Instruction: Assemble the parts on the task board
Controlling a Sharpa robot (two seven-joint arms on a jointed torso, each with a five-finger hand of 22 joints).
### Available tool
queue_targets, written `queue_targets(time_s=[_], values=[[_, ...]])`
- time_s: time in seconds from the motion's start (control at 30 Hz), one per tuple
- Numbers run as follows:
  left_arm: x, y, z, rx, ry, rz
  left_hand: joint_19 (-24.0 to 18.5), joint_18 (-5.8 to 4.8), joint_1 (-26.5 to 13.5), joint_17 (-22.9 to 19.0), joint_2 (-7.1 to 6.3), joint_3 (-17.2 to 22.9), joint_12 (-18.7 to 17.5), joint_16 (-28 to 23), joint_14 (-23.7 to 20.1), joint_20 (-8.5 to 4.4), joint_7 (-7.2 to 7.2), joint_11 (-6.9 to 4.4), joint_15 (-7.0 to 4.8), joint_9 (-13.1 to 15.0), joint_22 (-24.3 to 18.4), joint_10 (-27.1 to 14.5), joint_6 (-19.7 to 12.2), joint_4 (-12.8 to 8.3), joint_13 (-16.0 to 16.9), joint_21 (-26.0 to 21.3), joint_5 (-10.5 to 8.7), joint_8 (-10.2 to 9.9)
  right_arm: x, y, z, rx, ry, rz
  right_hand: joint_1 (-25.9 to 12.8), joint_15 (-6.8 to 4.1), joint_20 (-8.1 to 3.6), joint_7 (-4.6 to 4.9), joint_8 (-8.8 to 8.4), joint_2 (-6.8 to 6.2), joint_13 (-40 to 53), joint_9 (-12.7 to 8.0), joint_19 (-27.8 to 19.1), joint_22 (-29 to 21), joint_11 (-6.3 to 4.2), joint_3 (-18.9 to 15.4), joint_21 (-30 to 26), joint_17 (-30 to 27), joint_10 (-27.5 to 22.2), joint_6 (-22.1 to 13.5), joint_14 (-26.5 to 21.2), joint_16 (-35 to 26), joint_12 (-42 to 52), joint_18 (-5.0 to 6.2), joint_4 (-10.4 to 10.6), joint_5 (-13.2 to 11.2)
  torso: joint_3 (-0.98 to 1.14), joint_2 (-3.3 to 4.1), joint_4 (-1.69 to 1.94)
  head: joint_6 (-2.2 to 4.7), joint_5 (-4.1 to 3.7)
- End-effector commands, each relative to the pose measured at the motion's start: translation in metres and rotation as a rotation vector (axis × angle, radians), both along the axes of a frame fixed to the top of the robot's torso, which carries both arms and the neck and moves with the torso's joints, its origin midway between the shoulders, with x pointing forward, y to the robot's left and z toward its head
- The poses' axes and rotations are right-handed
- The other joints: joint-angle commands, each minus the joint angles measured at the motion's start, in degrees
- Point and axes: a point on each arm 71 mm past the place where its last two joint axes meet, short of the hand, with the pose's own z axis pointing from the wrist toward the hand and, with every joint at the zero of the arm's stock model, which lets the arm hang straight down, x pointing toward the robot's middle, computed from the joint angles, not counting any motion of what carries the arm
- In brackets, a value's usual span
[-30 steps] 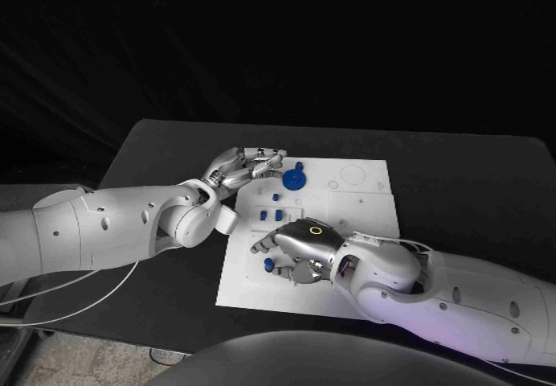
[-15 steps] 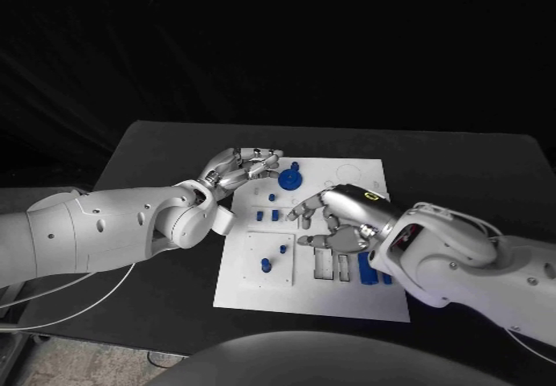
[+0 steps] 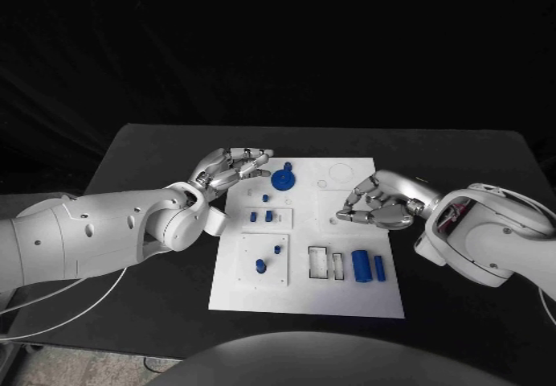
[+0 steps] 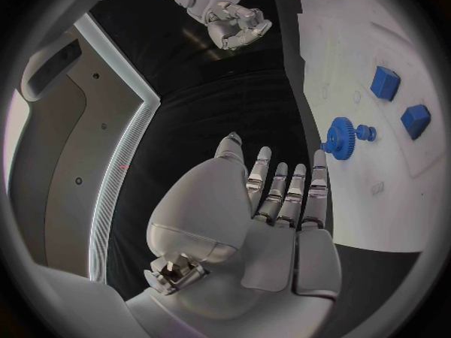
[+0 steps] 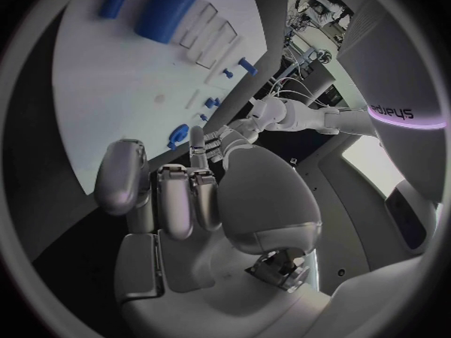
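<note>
Parts: two blue cylinders (image 3: 367, 265) lie on the white task board (image 3: 348, 301), nearer than the right hand (image 3: 377, 203); a blue gear (image 3: 283, 177) sits just beside the left hand (image 3: 235, 169).
Right hand: fingers curled in, holding nothing.
Left hand: fingers apart, holding nothing.
Counter (image 3: 151, 161): black, dark room beyond.

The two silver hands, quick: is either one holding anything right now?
Left hand: open, fingers apart, holding nothing.
Right hand: fingers curled in, holding nothing.
</note>
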Motion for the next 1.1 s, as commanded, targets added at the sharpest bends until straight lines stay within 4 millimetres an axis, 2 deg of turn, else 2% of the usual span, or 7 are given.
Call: queue_targets(time_s=[0.03,0.17,0.23,0.33,0.4,0.57,1.1], values=[[0.0,0.0,0.002,-0.012,-0.017,0.001,-0.5,-0.73,0.2,0.0,0.51,-0.4,0.2,0.1,-0.1,-0.04,0.34,0.27,0.42,-0.1,-0.1,0.0,-0.2,0.0,0.0,-0.3,0.35,0.3,-0.003,-0.008,-0.017,-0.169,0.116,-0.035,-2.1,-0.85,-0.72,-0.76,1.99,0.1,15.0,2.4,1.7,10.3,-1.16,-0.9,5.6,12.1,5.9,1.5,5.1,2.5,0.6,-1.51,1.0,-0.1,0.06,0.05,-0.04,0.0,0.15],[0.0,0.0,0.001,-0.013,-0.011,-0.004,-0.5,-0.72,0.3,0.1,0.65,-0.5,0.1,0.5,0.2,-0.05,0.28,0.17,0.94,-0.1,-0.2,-0.1,-0.2,0.0,-0.1,-0.3,0.4,0.3,-0.005,-0.01,-0.02,-0.247,0.074,-0.049,-5.0,-1.94,-1.87,-2.09,5.92,-0.29,15.0,7.9,4.2,12.6,-2.47,-2.3,16.6,15.1,5.9,2.4,6.0,5.9,0.6,-3.38,1.1,-2.4,0.11,0.07,-0.05,0.0,0.1],[-0.001,0.001,0.0,-0.014,-0.008,-0.006,-0.4,-0.69,0.3,0.1,0.72,-0.5,0.1,0.7,0.3,-0.05,0.26,0.14,1.16,-0.1,-0.2,-0.2,-0.3,0.0,-0.1,-0.3,0.41,0.3,-0.006,-0.01,-0.021,-0.282,0.042,-0.052,-7.6,-2.73,-2.48,-2.73,8.81,-0.59,15.0,13.4,4.7,13.1,-3.01,-3.2,19.2,15.1,5.9,0.6,6.0,5.9,0.6,-3.79,0.7,-3.4,0.07,0.03,-0.02,0.0,0.01],[-0.001,0.002,-0.001,-0.014,-0.004,-0.007,-0.4,-0.65,0.4,0.2,0.8,-0.6,0.1,0.9,0.5,-0.06,0.19,0.1,1.44,-0.1,-0.2,-0.2,-0.4,0.0,-0.1,-0.3,0.44,0.3,-0.008,-0.007,-0.02,-0.344,-0.019,-0.051,-10.7,-2.93,-2.75,-3.28,11.73,-1.59,15.0,19.1,5.3,13.8,-3.23,-2.8,22.2,15.1,5.9,0.0,6.0,5.9,0.6,-4.33,1.1,-6.3,0.05,0.03,0.0,0.0,0.01],[-0.001,0.002,-0.001,-0.014,-0.001,-0.008,-0.4,-0.63,0.4,0.2,0.83,-0.6,0.1,1.1,0.6,-0.06,0.17,0.08,1.55,-0.1,-0.2,-0.3,-0.4,0.0,-0.1,-0.2,0.45,0.3,-0.009,-0.006,-0.02,-0.37,-0.045,-0.05,-11.6,-2.93,-2.85,-3.23,12.27,-2.71,15.0,21.1,5.3,13.9,-3.35,-2.3,22.6,15.1,5.9,-0.6,6.0,5.9,0.6,-4.4,1.4,-7.2,0.05,0.04,0.06,0.0,0.07],[-0.002,0.004,-0.002,-0.014,0.003,-0.008,-0.3,-0.61,0.4,0.2,0.87,-0.6,0.1,1.2,0.7,-0.07,0.15,0.07,1.67,-0.2,-0.3,-0.3,-0.4,0.0,-0.1,-0.2,0.46,0.3,-0.013,-0.004,-0.02,-0.409,-0.098,-0.051,-12.8,-2.95,-2.9,-3.2,12.14,-3.8,15.0,22.7,5.2,13.9,-3.37,-1.3,22.7,15.1,5.9,-0.9,6.0,5.9,0.6,-4.4,1.6,-7.8,0.04,0.02,-0.02,0.0,0.36],[-0.003,0.009,-0.003,-0.012,0.012,-0.007,-0.2,-0.52,0.5,0.3,1.07,-0.7,0.0,1.7,1.1,-0.07,0.07,0.02,2.32,-0.2,-0.3,-0.4,-0.5,0.0,-0.1,-0.1,0.5,0.3,-0.028,0.0,-0.018,-0.464,-0.138,-0.055,-16.6,-3.33,-3.14,-3.71,10.99,-6.03,15.0,23.8,5.0,13.8,-3.74,0.2,22.5,15.1,5.9,2.1,6.0,5.9,0.6,-4.28,1.8,-8.3,0.0,-0.02,-0.01,0.0,0.43]])
